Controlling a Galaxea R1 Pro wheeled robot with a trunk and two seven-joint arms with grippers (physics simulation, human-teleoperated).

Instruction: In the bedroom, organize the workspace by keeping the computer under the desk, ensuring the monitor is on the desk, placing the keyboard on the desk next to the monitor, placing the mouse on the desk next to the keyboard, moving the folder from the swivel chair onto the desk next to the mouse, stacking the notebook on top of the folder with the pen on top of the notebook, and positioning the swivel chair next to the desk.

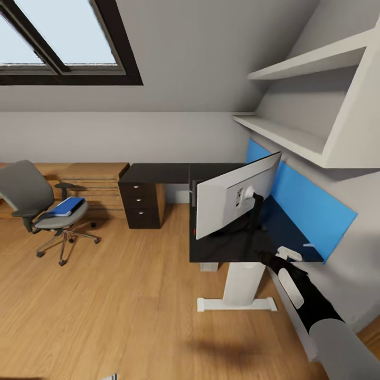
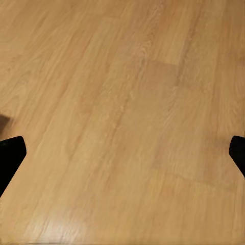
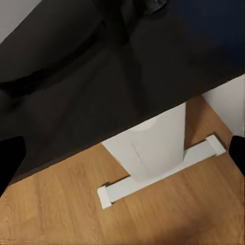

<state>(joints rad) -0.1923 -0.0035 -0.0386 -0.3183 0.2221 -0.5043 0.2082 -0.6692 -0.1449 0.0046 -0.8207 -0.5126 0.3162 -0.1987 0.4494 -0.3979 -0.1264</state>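
The monitor point(image 1: 237, 198) stands on the black desk point(image 1: 158, 172) with its pale back toward me. The desk's drawer unit point(image 1: 141, 206) is at its far left, and its white T-foot leg point(image 1: 240, 290) point(image 3: 153, 148) is near me. Left of the desk stands the swivel chair point(image 1: 37, 203), a few steps away, with the blue folder point(image 1: 66, 207) on its seat. My right gripper point(image 1: 272, 257) point(image 3: 122, 155) hovers open over the desk's near edge. Over bare floor, my left gripper point(image 2: 122, 153) is open and holds nothing. The keyboard, mouse, notebook, pen and computer are out of view.
A low wooden shelf unit point(image 1: 89, 179) runs along the back wall behind the chair. White wall shelves point(image 1: 295, 132) hang above the desk, with a blue panel point(image 1: 316, 206) behind it. Wooden floor point(image 1: 126, 295) lies open between chair and desk.
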